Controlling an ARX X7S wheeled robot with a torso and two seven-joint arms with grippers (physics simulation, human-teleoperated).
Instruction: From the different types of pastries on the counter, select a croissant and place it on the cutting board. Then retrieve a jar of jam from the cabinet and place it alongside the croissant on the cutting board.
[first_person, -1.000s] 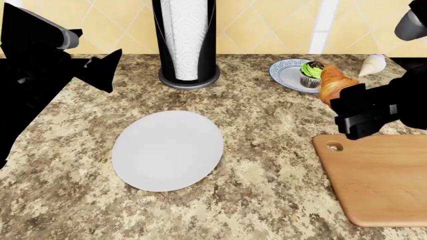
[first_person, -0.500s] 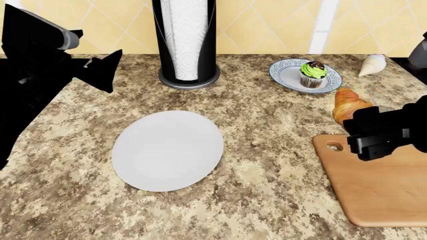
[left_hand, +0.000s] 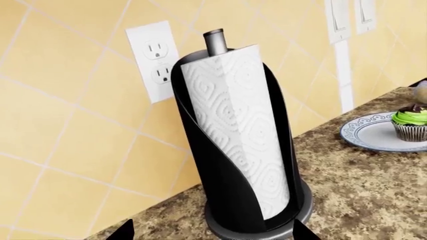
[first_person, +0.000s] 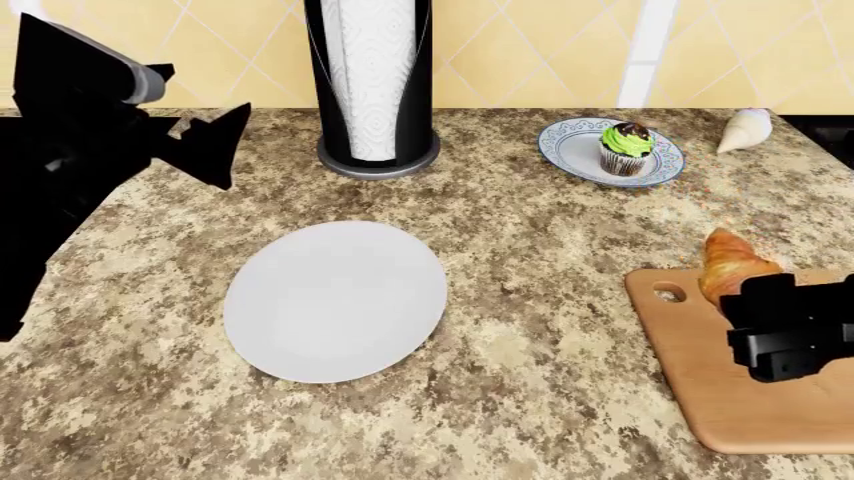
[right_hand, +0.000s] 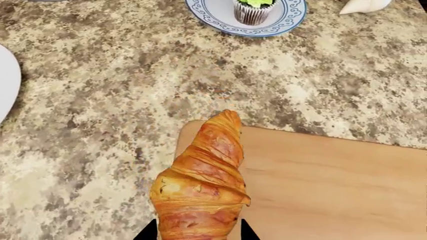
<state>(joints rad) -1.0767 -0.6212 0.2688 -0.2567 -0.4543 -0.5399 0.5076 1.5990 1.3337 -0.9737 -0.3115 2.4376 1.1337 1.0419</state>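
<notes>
Left claw (first_person: 214, 140): raised over the table's (first_person: 534, 250) left side, fingers spread, holding nothing.
White plate (first_person: 334, 300): bare, mid-table.
Cupcake (first_person: 625, 148): on its patterned saucer (first_person: 567, 145) at the back.
Croissant (right_hand: 203, 180): pinched by the right claw (right_hand: 197, 231), above the cutting board's (first_person: 747, 390) holed corner.

Stone, wood, pastry and paper surfaces

The speckled beige-brown granite counter (first_person: 534, 250) looks polished; the light tan wooden cutting board (right_hand: 333, 180) is smooth and matt; the golden-brown croissant (right_hand: 203, 185) is flaky, ridged, faintly glossy; the embossed white paper-towel roll (left_hand: 243, 130) sits in a black, satin-smooth holder (left_hand: 213, 175).
</notes>
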